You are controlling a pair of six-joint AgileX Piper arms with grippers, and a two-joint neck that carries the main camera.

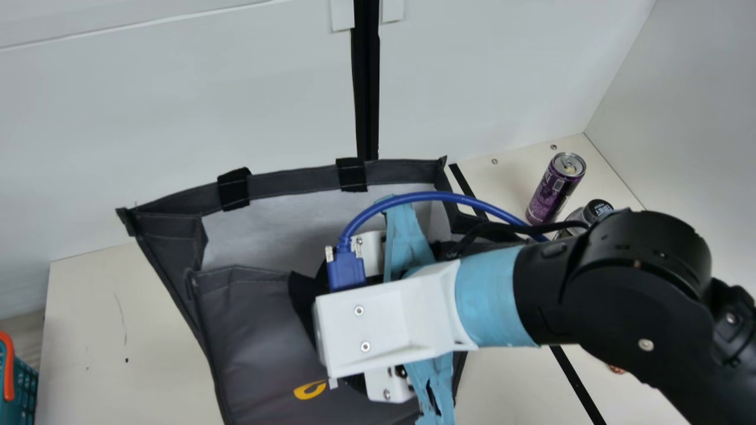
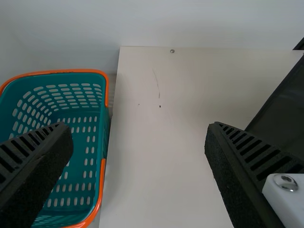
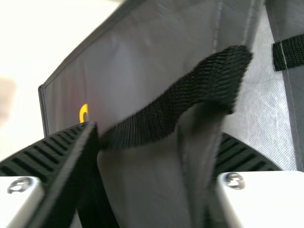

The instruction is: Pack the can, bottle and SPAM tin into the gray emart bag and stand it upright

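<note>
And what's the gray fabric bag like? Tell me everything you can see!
The gray fabric bag has a smooth-looking outside, a whitish lining, black woven straps and a yellow mark. It is on the cream table, its mouth gaping. The black ribbed right tool is open, the bag's front edge between its fingers.

orange-rimmed teal basket (image 2: 61, 72), cream table (image 2: 156, 152), white wall (image 1: 177, 106)
</note>
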